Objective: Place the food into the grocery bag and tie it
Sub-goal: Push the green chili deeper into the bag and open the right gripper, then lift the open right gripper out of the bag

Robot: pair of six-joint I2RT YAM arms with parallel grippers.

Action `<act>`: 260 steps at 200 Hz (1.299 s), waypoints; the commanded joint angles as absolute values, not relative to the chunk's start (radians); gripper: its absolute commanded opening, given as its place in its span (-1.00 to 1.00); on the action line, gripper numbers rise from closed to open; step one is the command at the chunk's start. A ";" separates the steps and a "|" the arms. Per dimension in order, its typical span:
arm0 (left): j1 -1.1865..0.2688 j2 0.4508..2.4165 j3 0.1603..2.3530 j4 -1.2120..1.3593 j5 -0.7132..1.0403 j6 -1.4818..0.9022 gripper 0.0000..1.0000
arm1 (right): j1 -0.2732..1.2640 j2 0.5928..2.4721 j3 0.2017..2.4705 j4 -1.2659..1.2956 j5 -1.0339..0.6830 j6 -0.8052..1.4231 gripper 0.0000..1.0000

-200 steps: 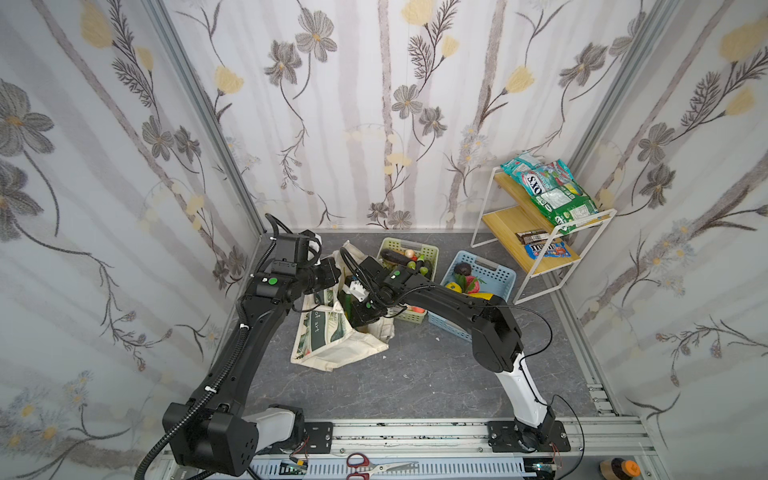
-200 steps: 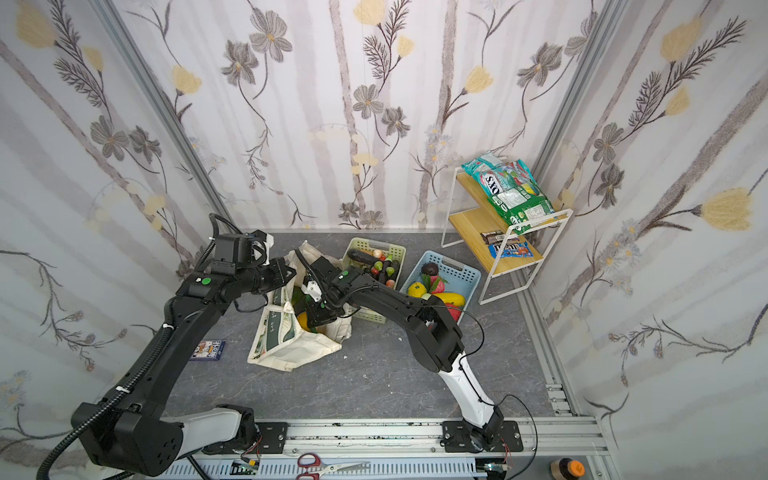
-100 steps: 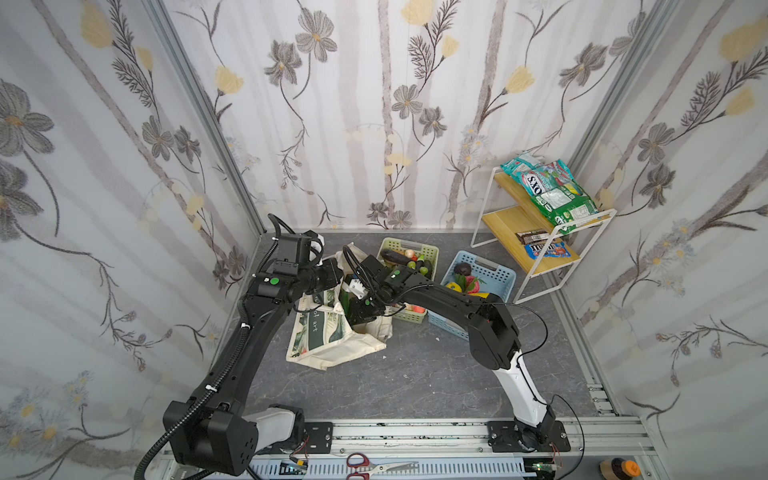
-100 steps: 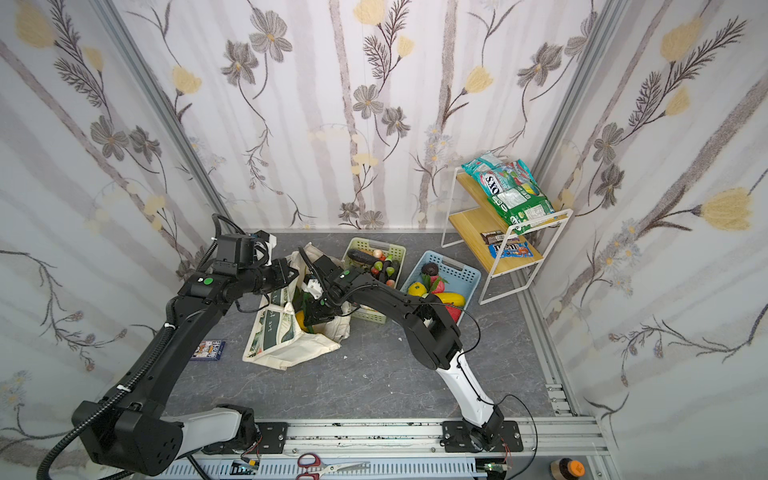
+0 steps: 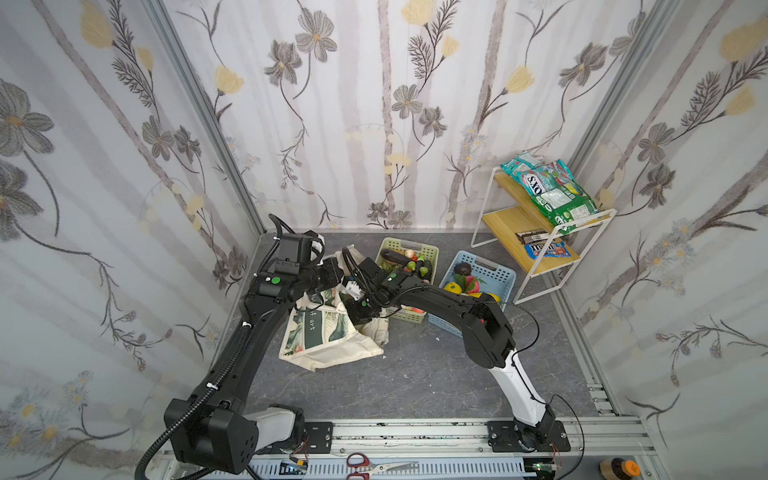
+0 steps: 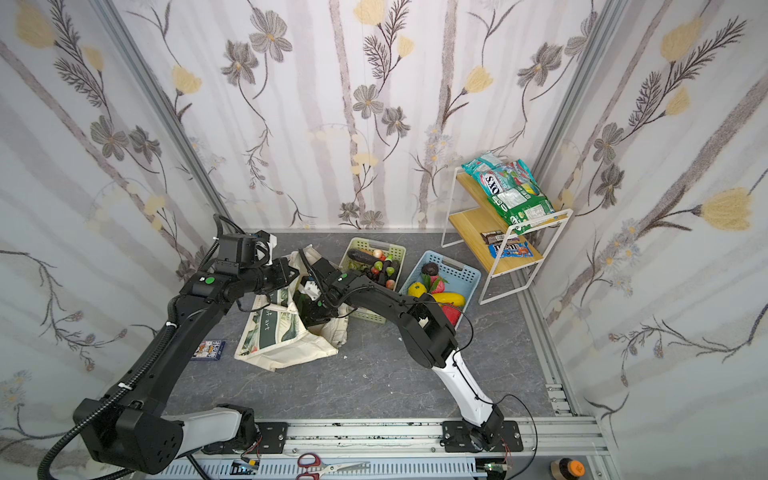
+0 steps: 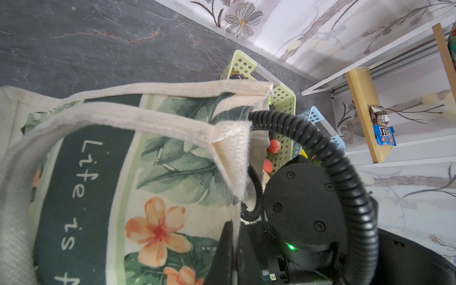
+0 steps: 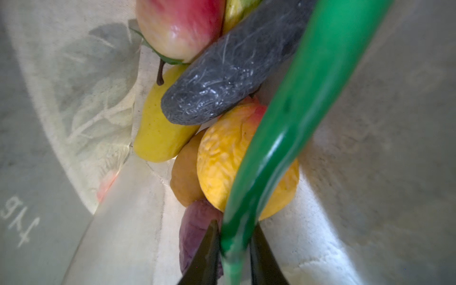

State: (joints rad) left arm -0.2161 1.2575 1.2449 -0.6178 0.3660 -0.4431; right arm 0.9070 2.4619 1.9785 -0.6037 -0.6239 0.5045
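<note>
We see both arms meet at the bag [image 5: 328, 332], which slumps on the grey floor [image 5: 415, 374] left of centre in both top views. Since a second ago its base has slid a little toward the left of the frame, and the right arm has gone with it. Nothing else in the cell has moved. The shelf [image 5: 509, 220] stands at the right. Between it and the bag sit the green basket [image 5: 432, 249] and the blue basket [image 5: 498, 270], both still holding food [image 5: 453, 286].

The left gripper [image 7: 230, 237] shows at the lower middle of the left wrist view, pressed together on the bag's rim and holding the mouth up and open. The right gripper [image 8: 235, 223] is down inside the bag. At the bottom of the right wrist view its jaws pinch the thin end of a green pepper [image 8: 283, 111]. The pepper's body crosses over the pile beneath: a red and yellow fruit [image 8: 177, 24] at the top, a black piece [image 8: 222, 81], a mango [image 8: 158, 133], an orange fruit [image 8: 222, 158] and a purple one [image 8: 195, 222] beside the jaws.

We judge that the pepper has reached the pile, so this piece only needs letting go and a clean lift out without snagging cloth. The slide suggests the bag yields when pushed, so the left grip on the rim matters. With both baskets still stocked, tying is far off.
</note>
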 commanded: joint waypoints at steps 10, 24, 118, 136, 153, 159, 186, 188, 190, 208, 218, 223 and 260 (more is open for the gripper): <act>-0.221 1.255 1.254 -0.555 0.393 -0.454 -1.00 | 0.907 2.480 1.988 -0.520 -0.650 0.514 -0.45; -0.220 1.256 1.253 -0.556 0.391 -0.453 -1.00 | 0.907 2.480 1.988 -0.501 -0.659 0.517 -0.33; -0.220 1.235 1.232 -0.565 0.337 -0.463 -1.00 | 0.896 2.368 1.890 -0.423 -0.681 0.518 0.16; -0.221 1.231 1.229 -0.562 0.325 -0.466 -1.00 | 0.892 2.330 1.856 -0.408 -0.676 0.519 0.20; -0.219 1.229 1.226 -0.563 0.318 -0.466 -1.00 | 0.888 2.299 1.826 -0.400 -0.669 0.519 0.24; -0.219 1.229 1.226 -0.561 0.316 -0.468 -1.00 | 0.884 2.286 1.814 -0.395 -0.667 0.520 0.24; -0.216 1.226 1.226 -0.562 0.310 -0.468 -1.00 | 0.872 2.233 1.767 -0.382 -0.659 0.523 0.24; -0.216 1.225 1.225 -0.562 0.309 -0.468 -1.00 | 0.872 2.228 1.764 -0.382 -0.658 0.523 0.24; -0.214 1.224 1.225 -0.562 0.309 -0.468 -1.00 | 0.871 2.225 1.761 -0.381 -0.657 0.523 0.24; -0.210 1.221 1.227 -0.561 0.308 -0.468 -1.00 | 0.864 2.187 1.732 -0.381 -0.645 0.522 0.24; -0.206 1.220 1.227 -0.561 0.308 -0.468 -1.00 | 0.859 2.166 1.714 -0.379 -0.641 0.522 0.23; -0.206 1.221 1.227 -0.560 0.308 -0.468 -1.00 | 0.858 2.154 1.704 -0.379 -0.638 0.522 0.24; -0.204 1.223 1.229 -0.561 0.311 -0.471 -1.00 | 0.836 2.069 1.638 -0.380 -0.607 0.517 0.21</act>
State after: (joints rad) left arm -0.2054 1.2278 1.2259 -0.6144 0.3141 -0.4641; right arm 0.8482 2.1139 1.6665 -0.4232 -0.6392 0.5228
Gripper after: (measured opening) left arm 0.051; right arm 0.611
